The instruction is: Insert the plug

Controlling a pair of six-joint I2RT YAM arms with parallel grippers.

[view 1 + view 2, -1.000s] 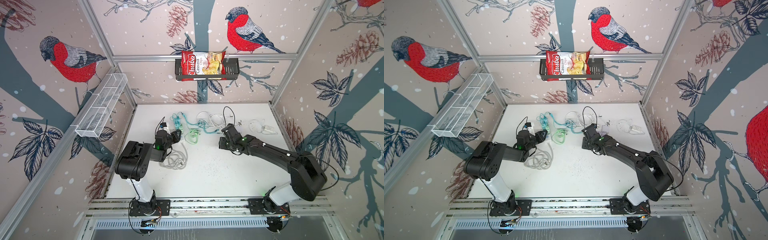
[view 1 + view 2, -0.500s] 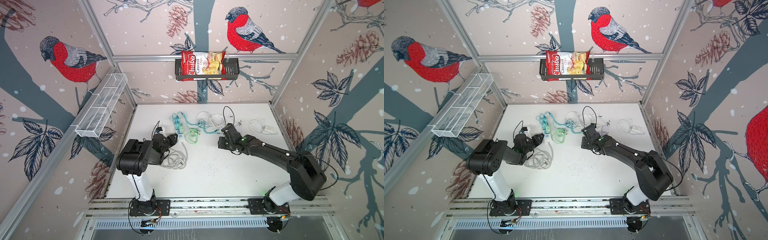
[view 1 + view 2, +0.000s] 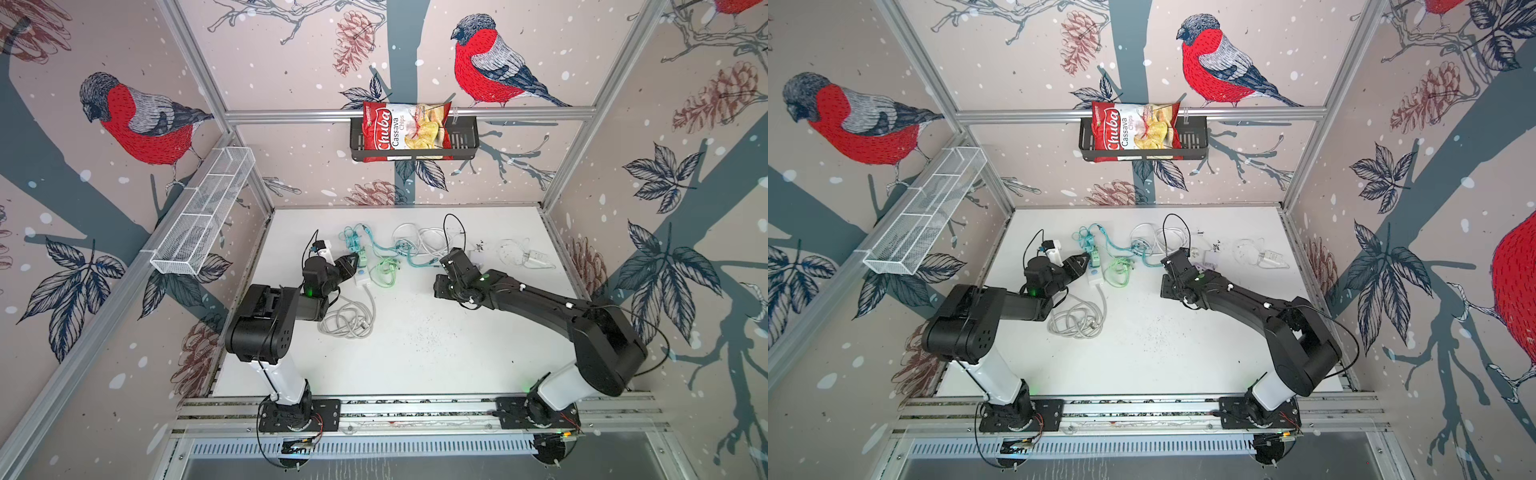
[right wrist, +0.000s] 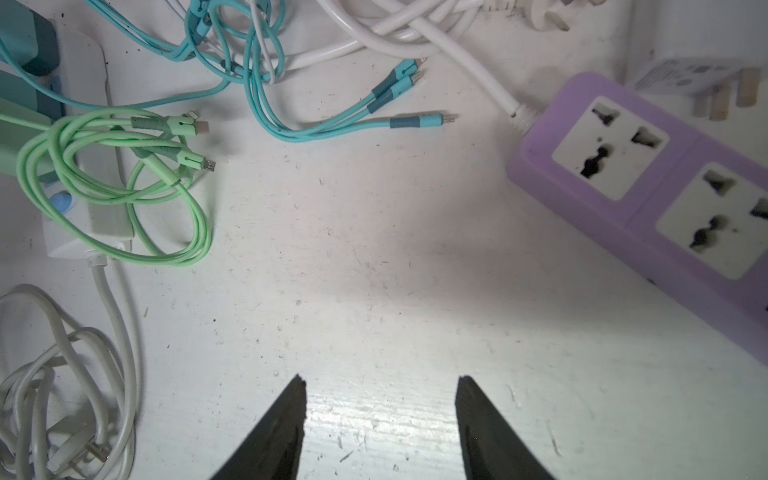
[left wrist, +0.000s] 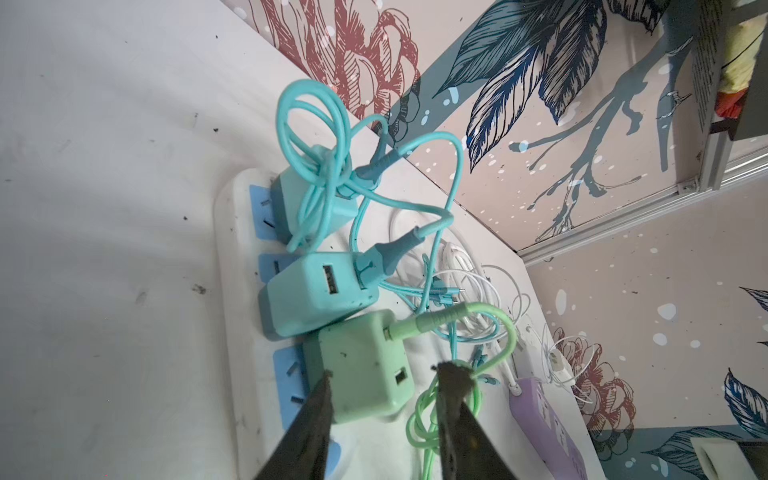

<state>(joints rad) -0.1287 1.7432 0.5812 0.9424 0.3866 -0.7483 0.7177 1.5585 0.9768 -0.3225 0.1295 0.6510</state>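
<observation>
White table [image 3: 415,353] bearing a white power strip [image 5: 229,249]. Two teal plugs [image 5: 316,295] and a green plug [image 5: 361,374] sit in it. Left gripper [image 5: 389,370] is just short of the green plug, jaws apart. Right gripper [image 4: 380,378] hangs above bare table, jaws apart.

Table top [image 4: 374,291]: white, matt, scuffed, peppered with dark specks.
Green charger [image 5: 365,374] and teal charger [image 5: 316,295], toward 11 o'clock: smooth plastic with a soft sheen, and grime spots on the green one.
White power strip [image 5: 226,249] under them: smooth plastic.
Purple power strip [image 4: 582,199], toward 1 o'clock: matt shell, white plastic socket faces.
Green cable [image 4: 124,187]: rubbery, matt.
Chip bag [image 3: 405,131], 12 o'clock wall: shiny, crinkled foil.
Mesh basket [image 3: 199,224], 9 o'clock wall: white-coated wire.
Frame rail [image 3: 291,114]: brushed metal.
</observation>
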